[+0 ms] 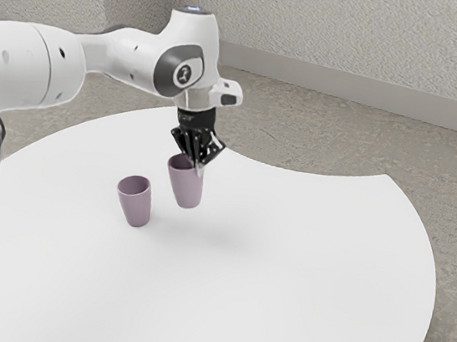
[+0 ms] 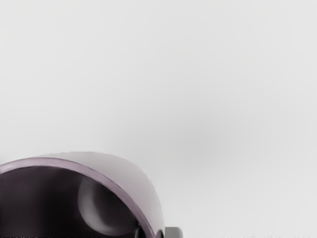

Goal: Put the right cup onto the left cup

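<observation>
Halfway there, I'd judge: the pick looks made, and the held cup [image 1: 186, 186] seems to hang clear of the bench [image 1: 306, 282], its soft shadow falling apart from it. The carry across, the lining-up and the set-down are left. And the tool [image 1: 198, 165]? Nearly closed, just a wall's thickness open, nipping that cup by its rim [image 2: 116, 191], one finger inside, one outside. The cup is directly below the tool, open end up; the other cup [image 1: 136, 202] stands apart, lower, toward the exterior view's left, nothing in it.
</observation>
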